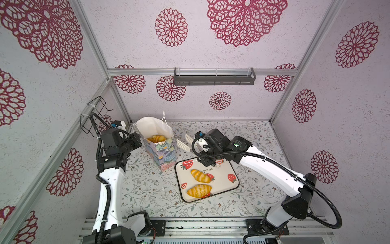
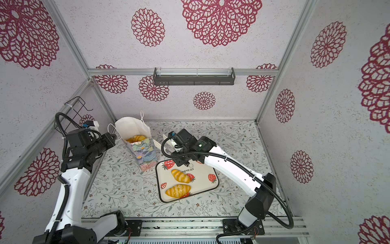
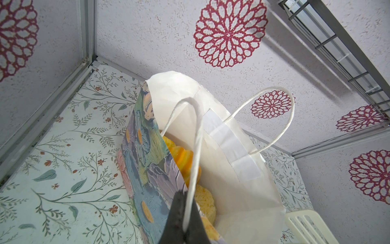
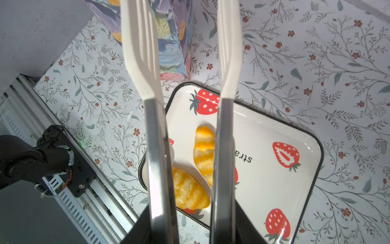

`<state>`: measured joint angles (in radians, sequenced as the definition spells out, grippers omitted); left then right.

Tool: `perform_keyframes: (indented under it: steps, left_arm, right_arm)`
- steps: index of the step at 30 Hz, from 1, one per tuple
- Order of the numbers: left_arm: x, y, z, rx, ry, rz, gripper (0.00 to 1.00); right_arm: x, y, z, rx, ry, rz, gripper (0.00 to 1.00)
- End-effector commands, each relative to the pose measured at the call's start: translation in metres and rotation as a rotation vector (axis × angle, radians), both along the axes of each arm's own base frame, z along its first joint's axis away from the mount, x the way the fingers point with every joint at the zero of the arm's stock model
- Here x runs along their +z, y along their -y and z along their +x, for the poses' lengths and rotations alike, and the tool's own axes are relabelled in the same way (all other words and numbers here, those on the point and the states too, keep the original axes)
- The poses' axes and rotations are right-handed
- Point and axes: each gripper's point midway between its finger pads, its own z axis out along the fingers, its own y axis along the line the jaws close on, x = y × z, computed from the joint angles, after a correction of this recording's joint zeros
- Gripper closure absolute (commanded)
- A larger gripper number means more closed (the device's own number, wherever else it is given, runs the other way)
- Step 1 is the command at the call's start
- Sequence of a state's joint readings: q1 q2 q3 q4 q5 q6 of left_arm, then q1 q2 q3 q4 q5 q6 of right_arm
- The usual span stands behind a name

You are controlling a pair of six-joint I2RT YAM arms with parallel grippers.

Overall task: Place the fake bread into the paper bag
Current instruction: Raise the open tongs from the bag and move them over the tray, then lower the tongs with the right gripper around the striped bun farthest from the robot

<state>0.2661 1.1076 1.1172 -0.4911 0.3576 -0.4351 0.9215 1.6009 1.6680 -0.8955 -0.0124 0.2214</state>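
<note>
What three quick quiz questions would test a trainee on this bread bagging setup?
1. How many croissants lie on the strawberry tray?
2. True or false: the tongs in the right gripper carry a croissant.
3. The left gripper pinches: A the paper bag by its cord handle, B a croissant, C the tray.
Key: 1 two; 2 false, the tongs are empty; 3 A.

Floral table (image 1: 253,137), upright paper bag (image 1: 164,154), strawberry tray (image 1: 219,187) (just beside)
</note>
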Motion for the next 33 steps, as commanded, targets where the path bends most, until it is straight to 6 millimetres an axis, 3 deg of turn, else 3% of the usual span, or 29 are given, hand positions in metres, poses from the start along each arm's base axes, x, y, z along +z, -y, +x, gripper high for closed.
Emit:
perform_keyframes:
  steps: [1, 9, 33]
  left_arm:
    - [0.0, -0.005, 0.002, 0.014, 0.009, -0.002, 1.0]
    - [-0.002, -0.007, 0.004, 0.019, 0.006, -0.01, 1.0]
    - [0.001, -0.022, 0.002, 0.074, 0.003, 0.006, 1.0]
  right_arm:
    - [0.013, 0.015, -0.002, -0.028, 0.03, 0.009, 0.56]
    - [-0.017, 0.037, -0.007, -0.068, -0.024, -0.072, 0.55]
    - [-0.07, 0.07, -0.034, -0.088, -0.134, -0.185, 0.52]
